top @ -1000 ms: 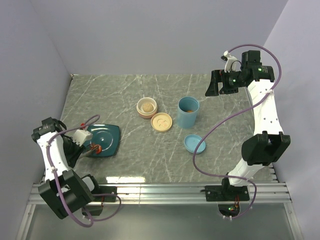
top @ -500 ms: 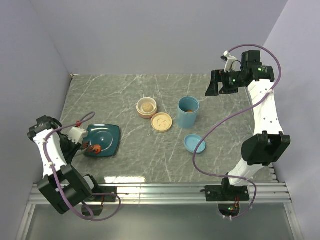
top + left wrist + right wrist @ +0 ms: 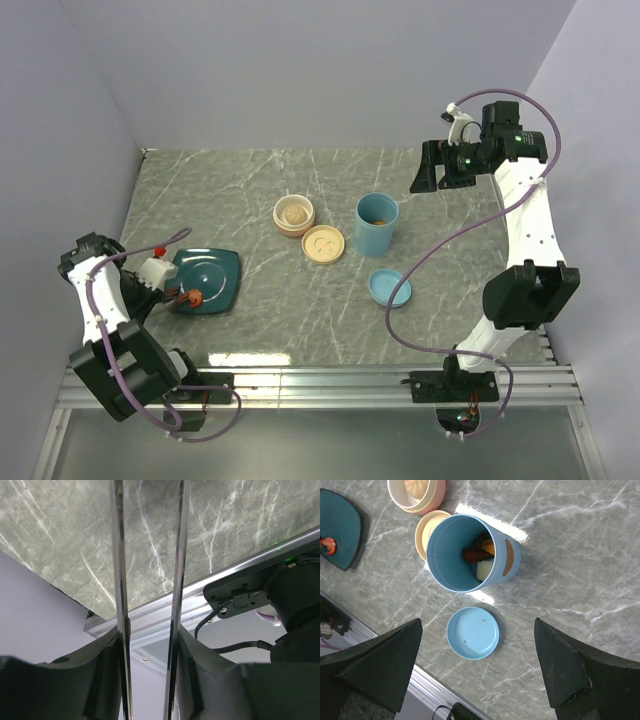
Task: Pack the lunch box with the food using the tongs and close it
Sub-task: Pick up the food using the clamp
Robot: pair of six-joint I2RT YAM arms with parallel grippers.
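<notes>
I see the grey-green marbled table (image 3: 300, 310), with the dark teal square plate (image 3: 212, 275) at its near left. Mid-table stands the smooth blue cylindrical lunch box (image 3: 376, 240) with food inside, its round blue lid (image 3: 472, 632) lying flat just near of it. My right gripper (image 3: 433, 172) hangs at far right, jaws spread wide, empty. My left gripper (image 3: 150, 680) clamps the slim shiny metal tongs (image 3: 118, 580), whose arms run nearly parallel with a narrow gap. A red-orange shrimp piece (image 3: 195, 297) sits on the plate's near-left edge at the tong tips; pinched or not, I cannot tell.

gap btwn teal plate (image 3: 215, 272) & beige lid (image 3: 324, 243) open; blue cup (image 3: 377, 232) beyond.
</notes>
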